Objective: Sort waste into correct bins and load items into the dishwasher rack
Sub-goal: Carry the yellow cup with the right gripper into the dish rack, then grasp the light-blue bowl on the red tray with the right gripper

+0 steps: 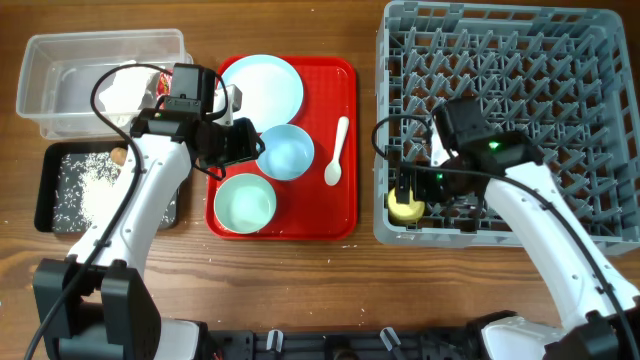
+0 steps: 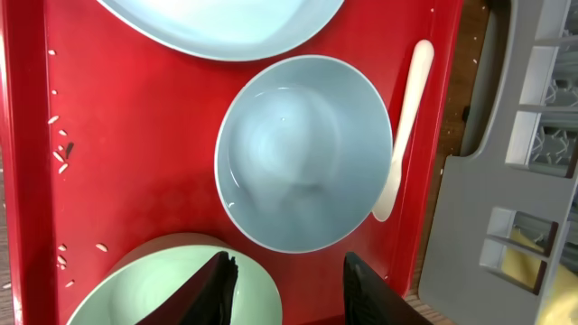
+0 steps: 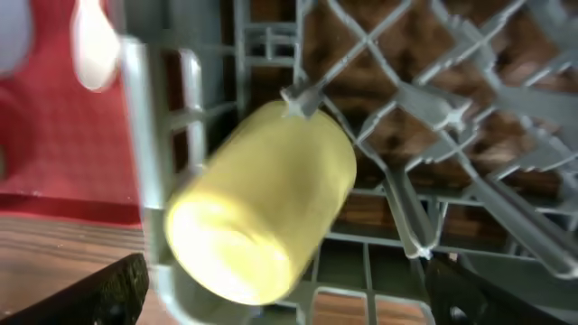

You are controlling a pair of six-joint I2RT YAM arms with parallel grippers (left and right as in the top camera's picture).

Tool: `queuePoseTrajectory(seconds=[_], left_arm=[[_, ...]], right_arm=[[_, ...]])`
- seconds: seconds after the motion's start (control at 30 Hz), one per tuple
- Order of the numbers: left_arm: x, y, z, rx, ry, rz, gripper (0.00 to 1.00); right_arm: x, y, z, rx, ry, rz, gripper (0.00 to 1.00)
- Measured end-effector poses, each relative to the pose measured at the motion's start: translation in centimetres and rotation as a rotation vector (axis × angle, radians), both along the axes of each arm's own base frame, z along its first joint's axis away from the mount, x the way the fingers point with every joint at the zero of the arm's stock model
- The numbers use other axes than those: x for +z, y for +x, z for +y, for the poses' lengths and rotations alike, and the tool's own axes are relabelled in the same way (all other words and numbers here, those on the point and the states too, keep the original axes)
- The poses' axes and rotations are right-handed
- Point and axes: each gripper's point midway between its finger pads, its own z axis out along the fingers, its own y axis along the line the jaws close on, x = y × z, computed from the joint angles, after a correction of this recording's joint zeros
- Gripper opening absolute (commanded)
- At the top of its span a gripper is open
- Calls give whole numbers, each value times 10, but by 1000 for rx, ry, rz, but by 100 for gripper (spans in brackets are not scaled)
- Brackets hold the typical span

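**Cup in the rack, both grippers spread**

My right gripper (image 3: pixel 289 298) hangs spread wide and empty. Just ahead of it, the small yellow plastic cup (image 3: pixel 262 208) stands upside down in the large grey plastic grid rack (image 1: pixel 520 60), in the corner beside the flat red serving tray (image 2: pixel 144 135). My left gripper (image 2: pixel 289 264), also spread, hovers between the pale blue round bowl (image 2: pixel 302 153) and the mint-green bowl (image 2: pixel 172 289).

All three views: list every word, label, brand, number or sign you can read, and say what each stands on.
No text can be read in any view.
The snack wrapper in the clear tub: any print is too small and mostly hidden.
The red tray, yellow cup and rack: no lettering shows.
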Motion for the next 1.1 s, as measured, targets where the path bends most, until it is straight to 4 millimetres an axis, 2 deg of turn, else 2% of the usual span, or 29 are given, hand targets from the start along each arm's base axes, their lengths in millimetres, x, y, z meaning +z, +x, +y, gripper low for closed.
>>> queuePoseTrajectory(seconds=[0.17,0.23,0.3,0.37,0.43,0.47,0.53,0.57,0.6,0.67,0.77,0.83,0.9,1.1], left_arm=[[0,0,0,1,2,0,44],[0,0,0,1,2,-2,45],[1,3,0,1,0,-15,47],[3,7,0,5,-3,-32,52],[4,13,6,29,-8,-46,66],[5,16,12,52,-10,-49,77],[5,19,23,93,-14,-49,88],[5,22,34,129,-15,-47,98],[5,24,43,160,-17,-45,100],[5,25,59,202,-13,-42,100],[2,21,75,251,-11,-16,100],[2,20,79,261,-10,-7,100],[2,20,79,262,-11,-7,100],[2,20,79,262,-10,-6,100]], right_arm=[[68,41,14,7,59,-188,100],[102,63,30,34,117,-317,100],[125,77,49,76,173,-417,100],[134,81,70,117,212,-467,100],[133,84,95,150,245,-481,98],[129,88,108,161,259,-481,94],[114,96,129,173,268,-466,80],[96,101,146,169,265,-440,74],[80,104,157,163,256,-413,68],[31,106,178,133,209,-321,64],[-25,105,188,58,152,-216,57],[-45,109,188,8,134,-185,52],[-58,112,188,-25,129,-170,47],[-94,114,194,-51,130,-113,12]])
